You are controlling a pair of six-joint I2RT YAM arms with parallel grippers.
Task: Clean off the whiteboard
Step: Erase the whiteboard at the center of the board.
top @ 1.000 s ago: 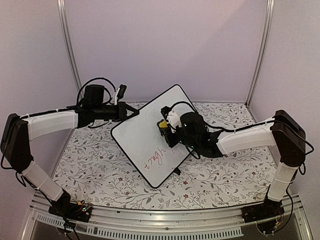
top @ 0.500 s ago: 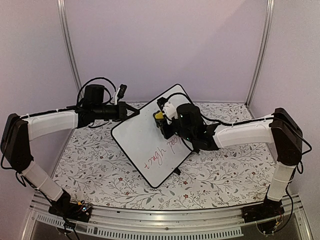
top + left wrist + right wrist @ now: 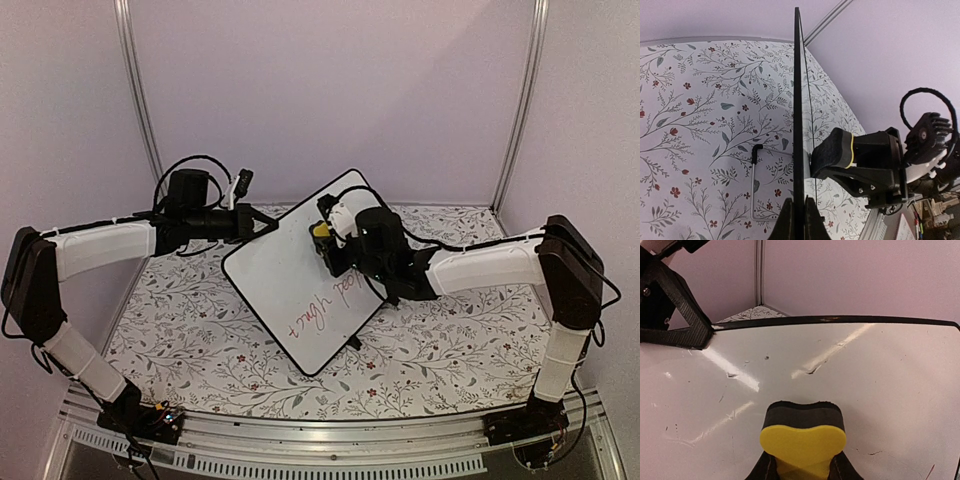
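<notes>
— Where is the whiteboard?

— Propped at a tilt, with the floral cloth under its feet. My left gripper is clamped on its frame edge. My right gripper is closed on a yellow-backed eraser, pad against its face near the top edge.

— How does it handle?

— Light, thin and stiff, I'd judge, with a slick face. I'd hold only the rim, because a hard push could pivot it. The handwriting sits lower on it, not yet wiped.
</notes>
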